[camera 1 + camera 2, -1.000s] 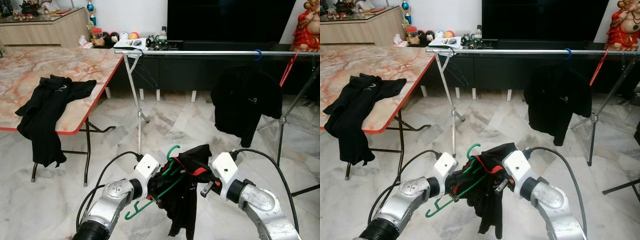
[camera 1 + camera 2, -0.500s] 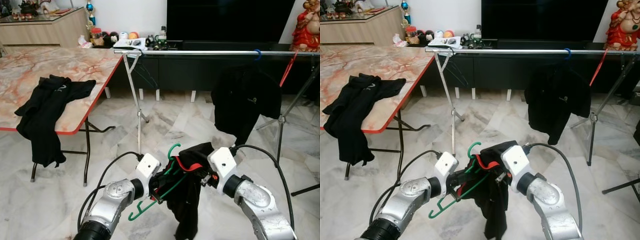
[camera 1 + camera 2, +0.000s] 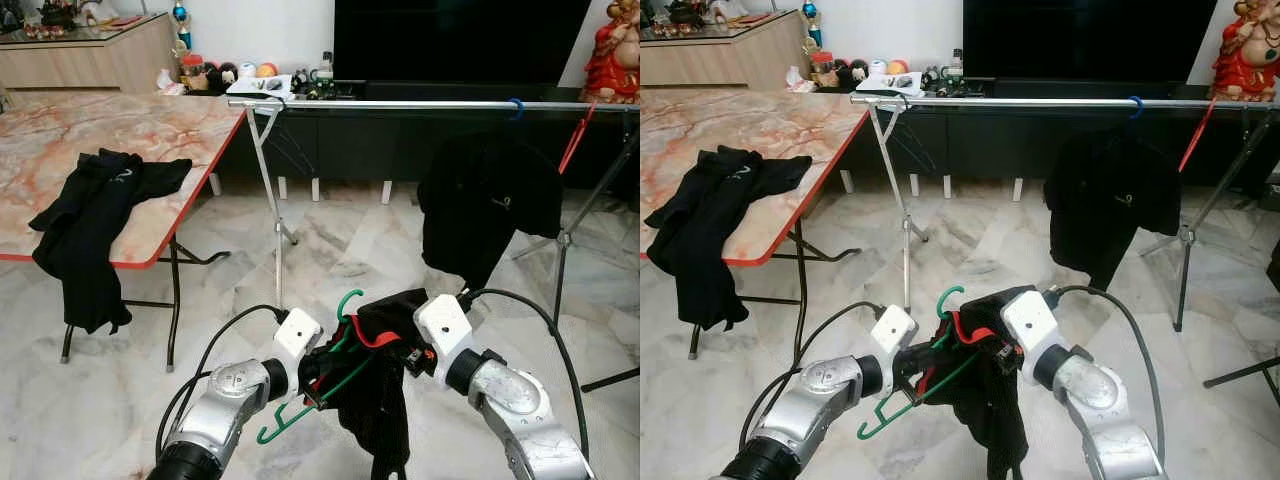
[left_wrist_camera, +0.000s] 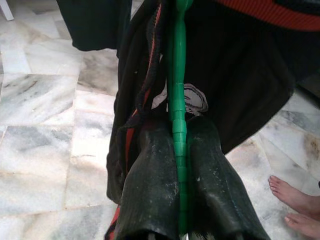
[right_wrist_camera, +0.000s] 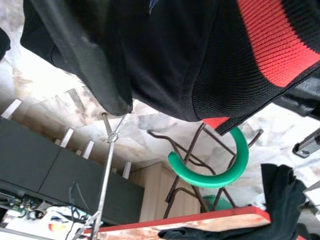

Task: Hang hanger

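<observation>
So right now the green hanger (image 3: 335,345) is low in front of the robot, with a black garment (image 3: 385,400) with red trim draped over it. The left end effector (image 3: 312,373) is clenched on the hanger's plastic bar; in the left wrist view both black fingers (image 4: 150,190) are pinched tight against the green strip with the cloth bunched just beyond the tips. The right end effector (image 3: 408,357) is buried in the fabric on the opposite side of the hanger from the left one, and I honestly can't tell if it's gripping or loose.

The clothes rail (image 3: 420,104) is well beyond and above both end effectors, already carrying another black top (image 3: 490,205) on a blue hook (image 3: 515,108).

Handling-wise, my guess: the hanger is light, stiff and a bit slick, so it could pivot in a two-finger pinch. The garment is soft and floppy, hangs mostly to one side, and will probably swing and tug the hanger off level. Best hold looks like the neck just under the hook (image 5: 215,167), keeping that curve free to drop over the rail.

Someone's bare feet (image 4: 295,200) show on the marble floor (image 3: 120,400) near the left end effector, so watch out.
</observation>
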{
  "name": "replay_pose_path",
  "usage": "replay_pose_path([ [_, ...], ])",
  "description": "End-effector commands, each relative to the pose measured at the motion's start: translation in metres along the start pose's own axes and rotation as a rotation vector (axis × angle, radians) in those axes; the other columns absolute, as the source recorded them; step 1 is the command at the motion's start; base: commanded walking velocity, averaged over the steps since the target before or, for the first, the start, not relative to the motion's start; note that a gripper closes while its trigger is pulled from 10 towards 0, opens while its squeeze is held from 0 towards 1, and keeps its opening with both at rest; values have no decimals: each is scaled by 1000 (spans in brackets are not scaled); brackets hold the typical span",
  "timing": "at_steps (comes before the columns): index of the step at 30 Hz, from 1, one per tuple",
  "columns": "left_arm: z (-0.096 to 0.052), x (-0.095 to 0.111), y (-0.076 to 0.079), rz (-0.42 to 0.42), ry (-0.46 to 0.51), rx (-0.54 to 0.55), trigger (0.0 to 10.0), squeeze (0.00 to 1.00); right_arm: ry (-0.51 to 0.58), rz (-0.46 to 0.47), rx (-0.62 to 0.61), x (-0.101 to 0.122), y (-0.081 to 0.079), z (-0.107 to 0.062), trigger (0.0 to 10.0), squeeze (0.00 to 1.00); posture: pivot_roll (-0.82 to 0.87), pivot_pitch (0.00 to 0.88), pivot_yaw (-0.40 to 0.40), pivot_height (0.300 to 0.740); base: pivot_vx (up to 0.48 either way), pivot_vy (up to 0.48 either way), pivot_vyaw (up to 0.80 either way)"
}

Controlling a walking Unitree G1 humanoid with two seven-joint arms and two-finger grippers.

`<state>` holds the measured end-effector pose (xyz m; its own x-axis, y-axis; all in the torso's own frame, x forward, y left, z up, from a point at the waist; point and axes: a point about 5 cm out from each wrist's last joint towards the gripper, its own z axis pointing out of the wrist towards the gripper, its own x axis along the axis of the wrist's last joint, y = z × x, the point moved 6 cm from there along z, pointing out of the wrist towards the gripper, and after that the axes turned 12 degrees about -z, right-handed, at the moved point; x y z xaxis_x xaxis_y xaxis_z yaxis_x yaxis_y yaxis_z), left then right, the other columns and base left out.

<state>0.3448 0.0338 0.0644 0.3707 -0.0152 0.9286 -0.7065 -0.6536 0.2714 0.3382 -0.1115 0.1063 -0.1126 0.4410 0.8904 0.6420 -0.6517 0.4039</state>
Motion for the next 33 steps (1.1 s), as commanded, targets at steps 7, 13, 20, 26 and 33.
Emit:
replay_pose_path([
  [7, -1, 9, 1, 14, 28, -3, 10000, 0, -105, -78, 104, -21, -16, -6, 10000, 1000, 36, 58, 40, 740, 0, 0, 0],
  [13, 0, 9, 2, 13, 27, -6, 10000, 0, -120, -68, 197, -26, -31, -12, 10000, 1000, 36, 58, 40, 740, 0, 0, 0],
  [20, 0, 9, 3, 12, 28, -7, 10000, 0, -113, -32, 275, -30, -46, -17, 10000, 1000, 34, 59, 38, 740, 0, 0, 0],
  [26, 0, 8, 3, 10, 28, -5, 10000, 0, -162, -104, 222, -41, -35, -17, 10000, 1000, 35, 58, 37, 740, 0, 0, 0],
  [33, 0, 7, 2, 13, 25, 0, 10000, 0, -132, -33, -77, -29, 18, -6, 10000, 1000, 33, 58, 37, 740, 0, 0, 0],
])
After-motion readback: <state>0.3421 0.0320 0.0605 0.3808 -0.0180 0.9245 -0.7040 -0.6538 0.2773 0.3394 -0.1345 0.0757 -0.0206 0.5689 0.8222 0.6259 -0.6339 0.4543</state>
